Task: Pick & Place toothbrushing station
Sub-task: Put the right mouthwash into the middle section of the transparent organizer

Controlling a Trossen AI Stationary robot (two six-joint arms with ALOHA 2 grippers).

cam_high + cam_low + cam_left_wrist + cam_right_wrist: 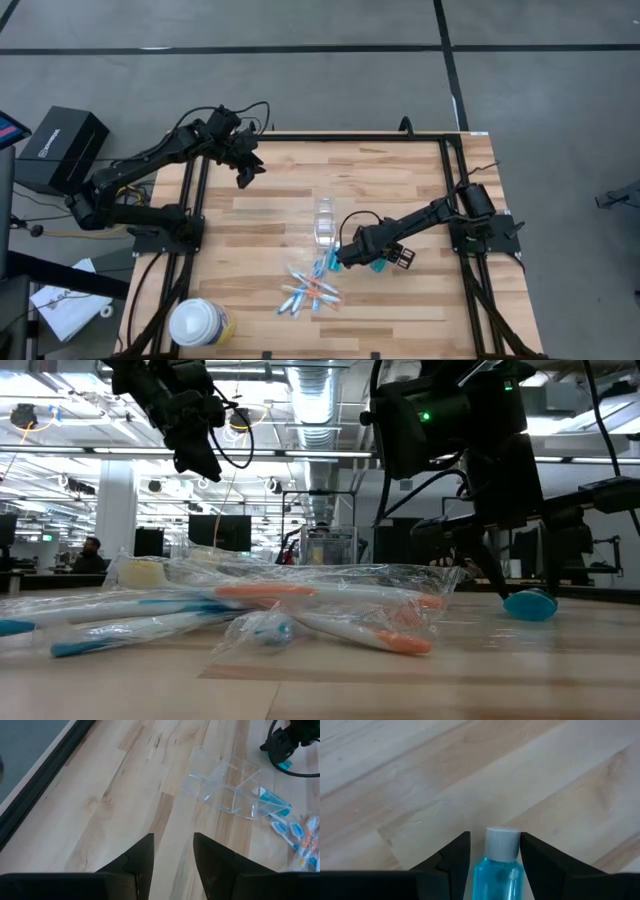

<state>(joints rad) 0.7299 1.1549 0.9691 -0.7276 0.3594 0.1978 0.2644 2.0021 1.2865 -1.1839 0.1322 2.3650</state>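
Hovering high over the counter's [400, 180] far left corner, our left pincer [245, 172] is waiting with its fingers parted and empty. Moving rightward, we are seeing one clear plastic divided tray lying near the middle, roughly six toothbrushes [312, 292] heaped just below it, and two blue tubes. Our right pincer [494, 851] is straddling one tube [496, 870] at its white cap, jaws not yet tight; we are judging it could slip or roll if squeezed there.

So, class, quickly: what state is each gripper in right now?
Left gripper: open, holding nothing, above bare table.
Right gripper: fingers on either side of a small blue tube; a firm grip cannot be told.
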